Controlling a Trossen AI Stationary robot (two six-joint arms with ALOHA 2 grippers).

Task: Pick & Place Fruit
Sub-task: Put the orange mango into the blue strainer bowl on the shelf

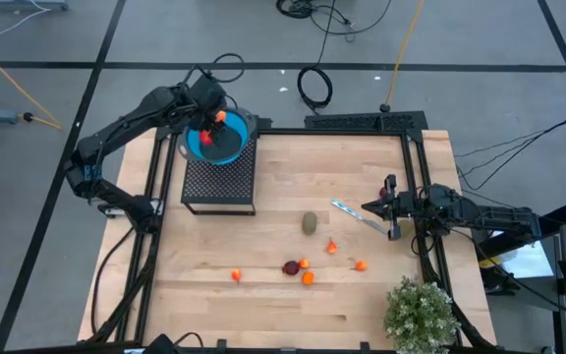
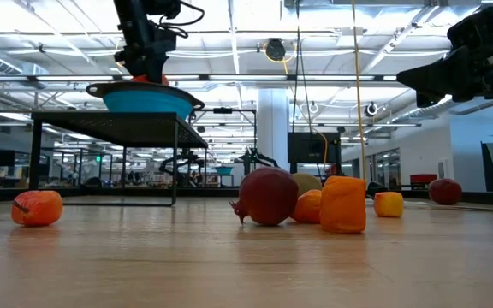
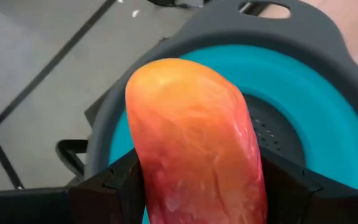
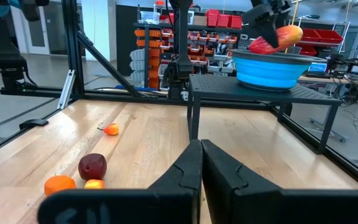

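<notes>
Clearly the wooden tabletop [image 1: 263,315] serves as the pickup area, while the blue bowl [image 1: 226,149] sits raised on a black mesh stand [image 1: 219,182] as the drop spot. Above it, the left end effector [image 1: 211,126] pinches one long red-orange fruit [image 3: 194,143], apparently for release. The right end effector [image 4: 201,163] waits pressed together. One brownish-green oval [image 1: 310,223], two dark red fruits [image 1: 290,266] and five orange pieces [image 1: 308,278] remain.

Potted plant [image 1: 420,313] at table [image 1: 263,305] corner; silvery utensil [image 1: 357,215] near right edge
</notes>
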